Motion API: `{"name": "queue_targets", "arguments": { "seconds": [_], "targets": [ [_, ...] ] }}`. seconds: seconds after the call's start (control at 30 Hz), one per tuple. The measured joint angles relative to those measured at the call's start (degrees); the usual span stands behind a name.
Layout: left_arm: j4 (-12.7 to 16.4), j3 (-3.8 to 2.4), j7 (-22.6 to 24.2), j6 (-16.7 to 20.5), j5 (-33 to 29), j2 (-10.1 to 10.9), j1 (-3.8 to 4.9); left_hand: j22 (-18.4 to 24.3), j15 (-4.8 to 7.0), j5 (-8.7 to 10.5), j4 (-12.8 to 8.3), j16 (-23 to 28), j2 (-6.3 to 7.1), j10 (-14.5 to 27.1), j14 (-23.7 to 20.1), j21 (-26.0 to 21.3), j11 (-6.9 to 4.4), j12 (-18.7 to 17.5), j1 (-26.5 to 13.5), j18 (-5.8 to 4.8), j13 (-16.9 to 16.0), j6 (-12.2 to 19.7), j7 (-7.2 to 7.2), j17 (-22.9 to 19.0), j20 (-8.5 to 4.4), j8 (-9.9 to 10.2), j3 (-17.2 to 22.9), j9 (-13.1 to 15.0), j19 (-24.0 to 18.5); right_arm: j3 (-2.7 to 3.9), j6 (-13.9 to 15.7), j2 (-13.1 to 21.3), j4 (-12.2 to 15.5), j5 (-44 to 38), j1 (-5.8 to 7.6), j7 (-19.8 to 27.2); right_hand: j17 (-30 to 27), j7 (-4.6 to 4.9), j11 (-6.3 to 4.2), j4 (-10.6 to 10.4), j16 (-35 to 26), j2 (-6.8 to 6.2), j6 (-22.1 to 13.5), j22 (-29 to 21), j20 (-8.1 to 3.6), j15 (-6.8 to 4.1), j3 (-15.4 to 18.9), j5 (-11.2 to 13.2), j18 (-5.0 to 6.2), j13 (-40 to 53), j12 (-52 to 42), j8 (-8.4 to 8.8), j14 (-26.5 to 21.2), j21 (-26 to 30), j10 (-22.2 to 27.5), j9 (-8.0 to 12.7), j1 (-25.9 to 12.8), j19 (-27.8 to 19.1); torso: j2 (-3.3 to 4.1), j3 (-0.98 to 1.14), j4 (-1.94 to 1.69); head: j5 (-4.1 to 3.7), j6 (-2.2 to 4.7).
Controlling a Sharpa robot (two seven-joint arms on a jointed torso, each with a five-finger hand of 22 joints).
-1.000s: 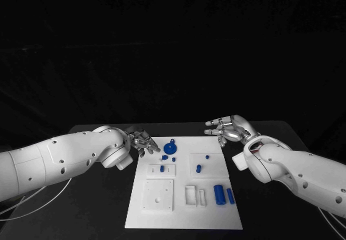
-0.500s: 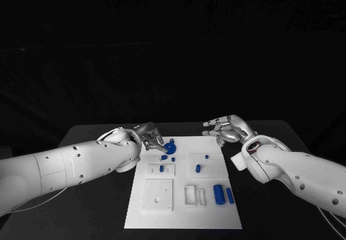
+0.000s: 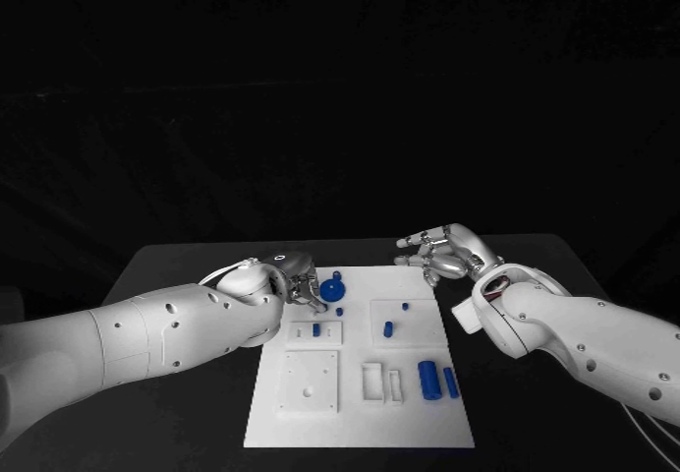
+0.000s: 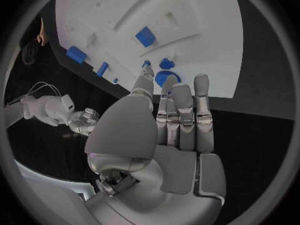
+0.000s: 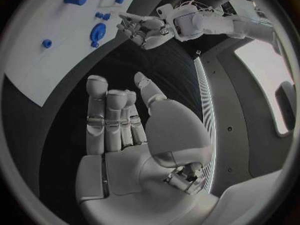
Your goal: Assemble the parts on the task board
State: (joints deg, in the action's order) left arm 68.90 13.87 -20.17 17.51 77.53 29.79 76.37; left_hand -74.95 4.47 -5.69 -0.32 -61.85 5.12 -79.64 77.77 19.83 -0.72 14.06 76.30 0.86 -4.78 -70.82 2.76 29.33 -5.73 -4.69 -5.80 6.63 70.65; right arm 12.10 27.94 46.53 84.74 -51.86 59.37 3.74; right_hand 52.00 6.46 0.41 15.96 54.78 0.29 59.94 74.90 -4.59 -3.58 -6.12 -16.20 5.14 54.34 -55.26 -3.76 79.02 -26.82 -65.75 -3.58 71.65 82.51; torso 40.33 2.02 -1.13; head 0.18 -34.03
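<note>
I see left hand (image 3: 294, 277) at board's (image 3: 362, 418) far left edge, fingers curled and nearly closed, holding nothing, fingertips (image 4: 145, 73) just beside blue disc (image 3: 333, 289). Right hand (image 3: 443, 254) hovers off board's far right corner, fingers apart, empty. Two blue cylinders (image 3: 429, 381) lie near board's right edge; small pegs (image 3: 391, 329) mid-board.

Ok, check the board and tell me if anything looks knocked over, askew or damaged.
Nothing stands out. The task board lies flat and square on the table, its blue parts sitting on it, none spilled onto the table. The left robot hand is by the round blue part.
</note>
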Motion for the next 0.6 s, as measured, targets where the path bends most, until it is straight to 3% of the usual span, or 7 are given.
{"name": "queue_targets", "arguments": {
  "seconds": [0.4, 0.6],
  "targets": [
    [-2.14, -0.03, -1.67, -1.47, 3.57, -1.78, -1.69, 0.01, 0.01, -0.06, 0.33, 0.0, -0.27, 0.0, 0.0, -0.22, 0.0, -0.41, -0.27, 0.0, 0.15, -0.21, 0.21, -0.01, 0.21, 0.08, -0.33, 0.01, 0.2, 0.0, -0.04, -0.02, 0.26, -0.16, 0.0, -0.05, -0.01, -0.22, 0.0, -0.16, 0.0, -0.23, 0.2, 0.0, 0.0, 0.0, -0.16, 0.0, -0.27, 0.06, -0.21, 0.0, 0.0, 0.0, 0.0, 0.0, -0.23, 0.0, 0.12, -0.07, 0.1, -0.22, -0.2],
    [-2.88, -0.03, -1.83, -1.44, 4.23, -2.43, -2.14, 0.02, 0.01, -0.5, 0.58, 0.0, -0.76, 0.0, 0.0, -0.48, 0.0, -0.81, -0.31, 0.0, 0.27, -0.41, 0.0, -0.01, 0.08, 0.31, -0.26, -0.13, 0.48, 0.0, -0.04, -0.12, 0.36, -0.19, 0.0, -0.06, -0.01, -0.22, 0.0, -0.16, -0.01, -0.23, 0.2, 0.0, 0.0, 0.0, -0.16, 0.0, -0.27, 0.06, -0.21, 0.0, 0.0, 0.0, 0.0, 0.0, -0.23, 0.0, 0.09, -0.05, 0.08, -0.48, -0.34]
  ]
}}
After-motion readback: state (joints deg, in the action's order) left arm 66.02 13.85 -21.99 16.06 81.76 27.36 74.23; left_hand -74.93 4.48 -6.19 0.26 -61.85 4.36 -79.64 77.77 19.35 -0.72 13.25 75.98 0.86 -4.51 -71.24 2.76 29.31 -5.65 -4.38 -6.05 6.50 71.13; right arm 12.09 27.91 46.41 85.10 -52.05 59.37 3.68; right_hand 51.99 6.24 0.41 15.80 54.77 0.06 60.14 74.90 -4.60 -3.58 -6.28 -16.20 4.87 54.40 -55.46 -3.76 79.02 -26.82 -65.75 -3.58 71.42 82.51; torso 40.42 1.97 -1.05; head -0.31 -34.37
